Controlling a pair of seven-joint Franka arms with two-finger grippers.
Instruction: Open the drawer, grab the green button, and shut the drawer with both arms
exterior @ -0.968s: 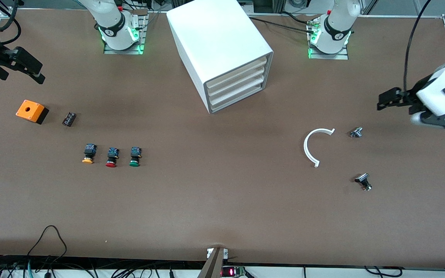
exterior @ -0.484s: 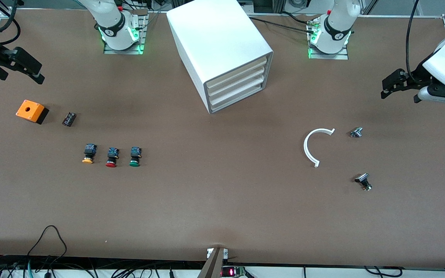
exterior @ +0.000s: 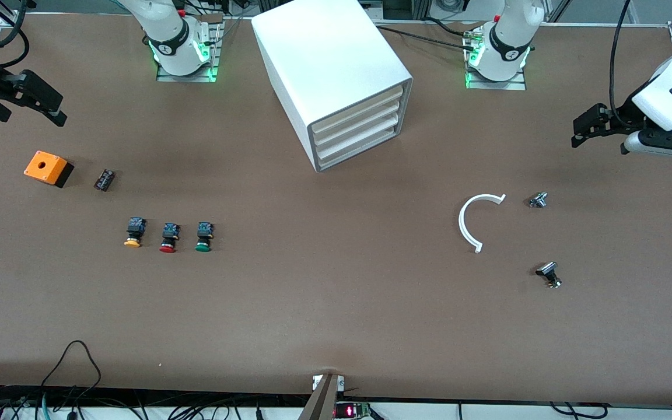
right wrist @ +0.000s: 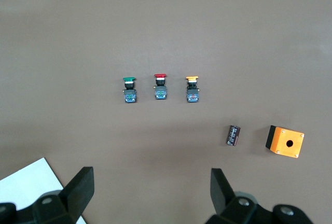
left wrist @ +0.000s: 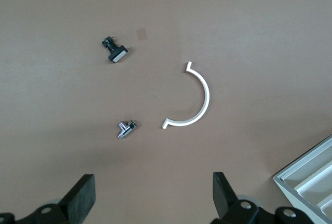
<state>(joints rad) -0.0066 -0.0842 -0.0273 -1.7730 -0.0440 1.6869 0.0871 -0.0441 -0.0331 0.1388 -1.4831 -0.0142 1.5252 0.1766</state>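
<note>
The white cabinet (exterior: 336, 76) stands mid-table near the bases. Its lowest drawer (exterior: 360, 152) is shut, like the three above it. The green-capped button (exterior: 203, 236) lies on the table toward the right arm's end, beside a red-capped one; it also shows in the right wrist view (right wrist: 129, 90). My right gripper (exterior: 50, 111) is open and empty, up over the table's right-arm end, above the buttons (right wrist: 153, 187). My left gripper (exterior: 582, 129) is open and empty over the left-arm end (left wrist: 154, 193). A cabinet corner shows in the left wrist view (left wrist: 311, 180).
A red-capped button (exterior: 168, 237) and a yellow-capped button (exterior: 133, 232) lie beside the green one. An orange box (exterior: 48, 168) and a small black part (exterior: 104, 179) lie nearby. A white curved piece (exterior: 468, 236) and two small metal parts (exterior: 538, 200) (exterior: 549, 274) lie toward the left arm's end.
My left gripper has drawn up and back toward the base side of the table, then shifted slightly. The right arm and all objects have not moved.
</note>
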